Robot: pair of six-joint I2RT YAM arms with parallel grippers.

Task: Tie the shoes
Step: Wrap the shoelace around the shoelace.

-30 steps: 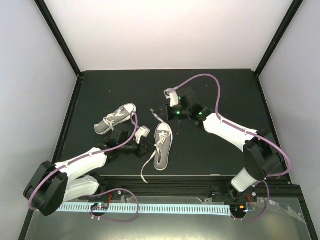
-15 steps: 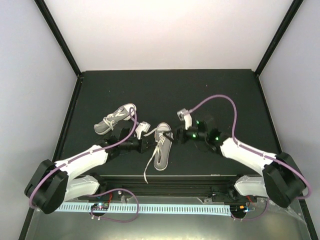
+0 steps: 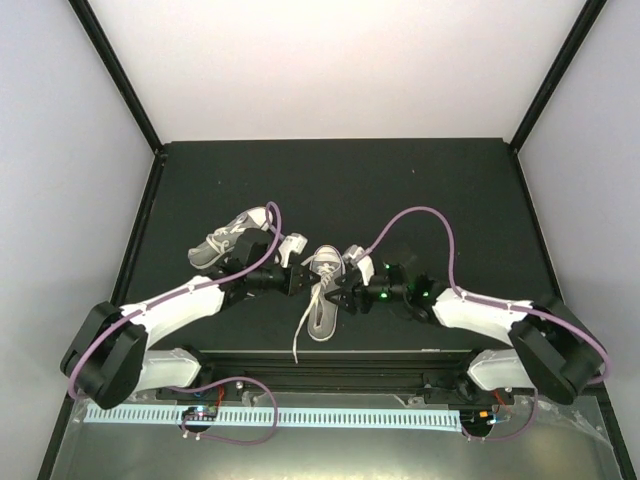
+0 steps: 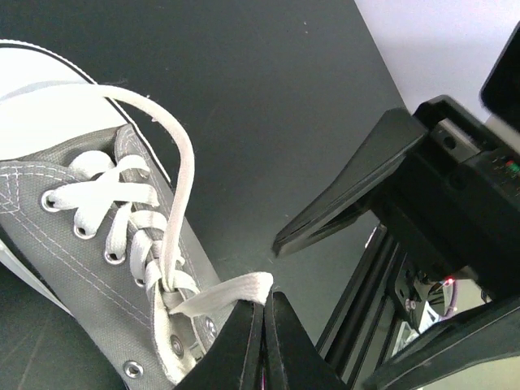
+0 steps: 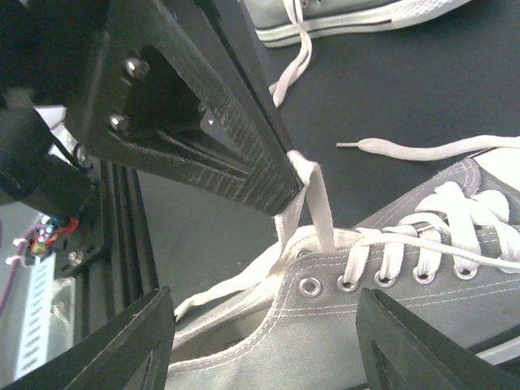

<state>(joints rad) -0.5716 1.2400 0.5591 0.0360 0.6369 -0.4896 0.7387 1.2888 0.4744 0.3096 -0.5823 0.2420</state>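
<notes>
Left gripper (image 4: 261, 312) clamped on a lace (image 4: 221, 293) end by the top eyelets of the near shoe (image 3: 319, 318), mid-counter (image 3: 430, 190) between the arms. Right gripper (image 5: 264, 294) open, empty, fingers pointing at that shoe's right side. Other shoe (image 3: 226, 241) lies apart, to the left.

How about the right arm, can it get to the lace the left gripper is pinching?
Probably yes. The right gripper is open and the lace stands just ahead of its jaws, above the shoe; only the left gripper crowds it.
</notes>
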